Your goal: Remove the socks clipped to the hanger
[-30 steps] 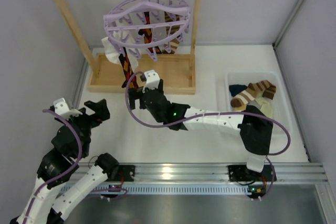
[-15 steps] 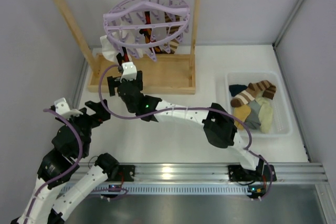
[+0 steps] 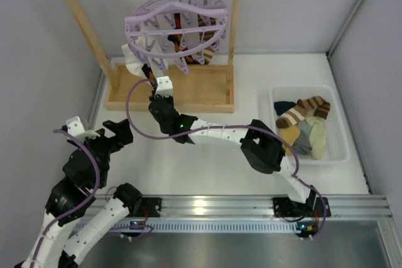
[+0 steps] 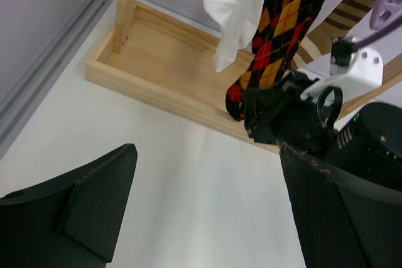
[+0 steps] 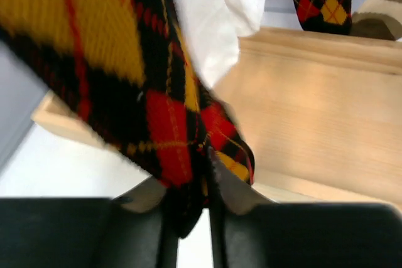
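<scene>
Argyle sock (image 5: 164,149) shows pinched in right-wrist view.

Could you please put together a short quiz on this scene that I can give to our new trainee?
1. True or false: the right end effector is shut on the lower end of the argyle sock that hangs from the lilac hanger.
2. Where do the loose socks lie? A) on the wooden rack's base; B) in the clear bin at the right of the table; C) beneath the left arm.
3. In a few words, what state is the left end effector in?
Key: 1 true; 2 B; 3 open, holding nothing.
</scene>
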